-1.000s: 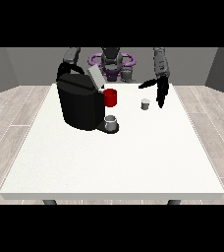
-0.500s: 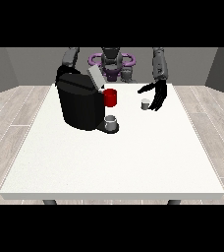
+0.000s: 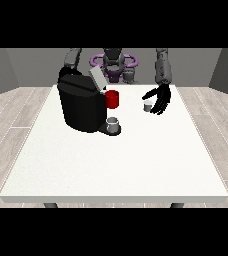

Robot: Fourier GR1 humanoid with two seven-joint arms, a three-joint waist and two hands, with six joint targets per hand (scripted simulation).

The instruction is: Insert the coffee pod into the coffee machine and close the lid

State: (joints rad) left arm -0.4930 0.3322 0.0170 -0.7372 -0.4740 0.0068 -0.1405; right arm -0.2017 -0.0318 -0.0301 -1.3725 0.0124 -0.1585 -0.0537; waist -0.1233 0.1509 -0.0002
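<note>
Coffee machine (image 3: 81, 105) lid raised; coffee pod (image 3: 147, 105) on table (image 3: 116, 160).

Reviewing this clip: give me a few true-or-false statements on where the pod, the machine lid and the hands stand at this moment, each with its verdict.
1. The coffee machine has its lid raised. True.
2. The coffee pod is already inside the machine. False: it stands on the table, right of the machine.
3. The robot hand at the view's right is beside the pod with spread fingers. True.
4. A blue mug stands behind the machine's spout. False: the red thing is the machine's pod holder.
5. A small grey cup sits on the machine's drip tray. True.
</note>
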